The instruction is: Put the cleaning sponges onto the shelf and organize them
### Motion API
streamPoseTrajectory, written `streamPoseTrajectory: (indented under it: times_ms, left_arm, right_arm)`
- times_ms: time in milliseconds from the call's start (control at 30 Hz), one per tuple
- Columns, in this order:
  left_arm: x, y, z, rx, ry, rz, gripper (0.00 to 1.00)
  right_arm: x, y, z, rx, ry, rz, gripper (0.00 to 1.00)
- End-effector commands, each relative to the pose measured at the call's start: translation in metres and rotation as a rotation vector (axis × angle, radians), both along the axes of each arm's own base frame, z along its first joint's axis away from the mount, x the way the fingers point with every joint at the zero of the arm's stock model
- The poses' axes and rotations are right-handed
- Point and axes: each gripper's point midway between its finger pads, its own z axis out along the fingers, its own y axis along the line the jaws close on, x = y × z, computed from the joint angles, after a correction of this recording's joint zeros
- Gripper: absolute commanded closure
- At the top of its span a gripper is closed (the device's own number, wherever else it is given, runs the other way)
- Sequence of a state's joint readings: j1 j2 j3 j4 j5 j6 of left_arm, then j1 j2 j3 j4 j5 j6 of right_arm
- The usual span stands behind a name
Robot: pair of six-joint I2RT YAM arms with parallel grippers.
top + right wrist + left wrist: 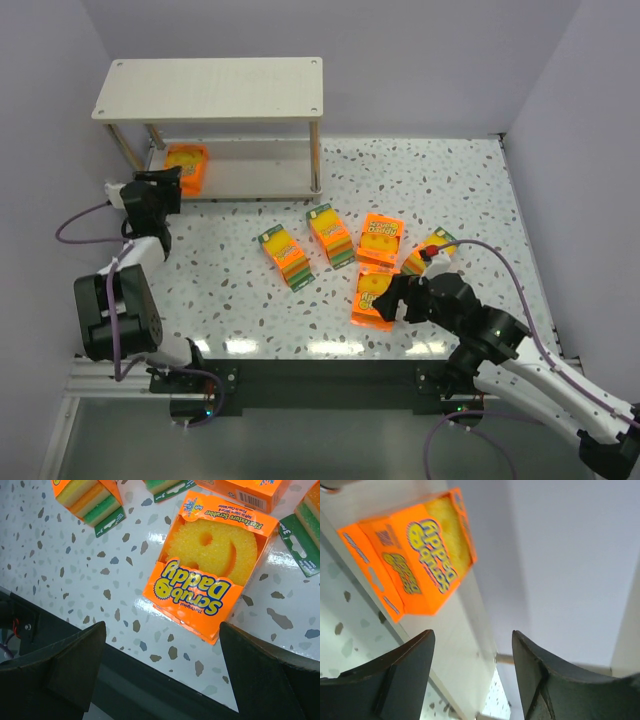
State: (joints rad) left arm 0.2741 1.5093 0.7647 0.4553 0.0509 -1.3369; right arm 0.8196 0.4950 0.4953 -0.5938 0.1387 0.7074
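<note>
Lying on the lower board of the shelf (255,178), the sponge pack (186,167) runs lengthwise front-to-back, left claw (472,639) released.

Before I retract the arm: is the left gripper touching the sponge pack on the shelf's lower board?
Apart. In the left wrist view the left gripper stands open short of the sponge pack, bare shelf board showing between.

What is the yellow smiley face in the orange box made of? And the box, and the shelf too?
The smiley sponge looks like rough, porous foam: its surface is pitted and matte. Its orange pack seems to be printed card, with folded edges and a slight sheen. The shelf looks like pale wood-grain board, perhaps laminate rather than solid wood, on thin light wooden legs.
</note>
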Motion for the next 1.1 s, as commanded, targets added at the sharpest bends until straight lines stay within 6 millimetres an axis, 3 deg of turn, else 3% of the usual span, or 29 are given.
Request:
streamPoseTrajectory:
  times_ms: [0,67,100,167,200,233,300,333,400,433,467,500,533,600,633,667,700,767,833,1067]
  left_arm:
    - [-0.024,-0.031,0.054,0.156,-0.145,-0.14,0.31]
    - [-0.042,-0.052,0.042,0.191,-0.11,-0.217,0.31]
    - [-0.053,-0.061,0.056,0.231,-0.149,-0.242,0.31]
    - [-0.071,-0.091,0.041,0.295,-0.11,-0.348,0.35]
    - [-0.08,-0.102,0.049,0.332,-0.134,-0.388,0.35]
    - [-0.089,-0.125,0.041,0.379,-0.133,-0.48,0.36]
    - [-0.104,-0.149,0.03,0.407,-0.111,-0.582,0.39]
    - [-0.118,-0.167,0.012,0.424,-0.06,-0.674,0.43]
    - [-0.132,-0.178,0.0,0.432,-0.032,-0.721,0.51]
    - [-0.142,-0.186,-0.015,0.451,-0.007,-0.752,0.58]
    - [-0.15,-0.186,-0.026,0.454,0.037,-0.753,0.75]
    - [-0.155,-0.186,-0.028,0.471,0.042,-0.745,0.84]
    - [-0.162,-0.185,-0.044,0.502,0.092,-0.744,0.97]
    - [-0.169,-0.183,-0.057,0.516,0.151,-0.746,1.0]
    - [-0.175,-0.187,-0.067,0.521,0.166,-0.778,1.0]
    - [-0.177,-0.191,-0.072,0.523,0.173,-0.795,1.0]
    - [-0.18,-0.194,-0.077,0.524,0.186,-0.809,1.0]
    - [-0.186,-0.202,-0.088,0.536,0.208,-0.842,1.0]
    - [-0.188,-0.203,-0.1,0.551,0.256,-0.843,1.0]
    - [-0.18,-0.19,-0.114,0.611,0.318,-0.78,1.0]
  right_arm:
    - [0.005,0.006,0.007,0.03,-0.036,0.009,0.01]
    - [0.007,0.008,0.006,0.026,-0.035,0.009,0.01]
    - [0.007,0.009,0.005,0.024,-0.034,0.013,0.01]
    - [0.01,0.013,0.008,0.031,-0.043,0.018,0.01]
    - [0.011,0.014,0.006,0.02,-0.039,0.022,0.01]
    - [0.013,0.016,0.008,0.02,-0.04,0.023,0.01]
    - [0.019,0.018,0.011,0.012,-0.05,0.019,0.01]
    - [0.021,0.02,0.012,0.007,-0.054,0.017,0.01]
    - [0.03,0.024,0.017,0.006,-0.078,0.005,0.02]
    - [0.034,0.028,0.011,-0.014,-0.064,0.008,0.06]
    - [0.04,0.037,0.018,0.011,-0.091,0.021,0.09]
    - [0.044,0.044,0.019,0.016,-0.092,0.03,0.14]
    - [0.051,0.054,0.014,0.013,-0.086,0.045,0.26]
    - [0.058,0.067,0.009,0.0,-0.074,0.07,0.48]
    - [0.066,0.074,0.015,0.003,-0.085,0.072,0.84]
    - [0.074,0.081,0.0,-0.035,-0.06,0.072,1.0]
    - [0.083,0.089,0.007,-0.032,-0.073,0.071,1.0]
    - [0.095,0.105,-0.009,-0.073,-0.055,0.108,1.0]
    - [0.106,0.125,-0.002,-0.052,-0.068,0.143,1.0]
    - [0.136,0.166,-0.008,-0.082,-0.089,0.206,1.0]
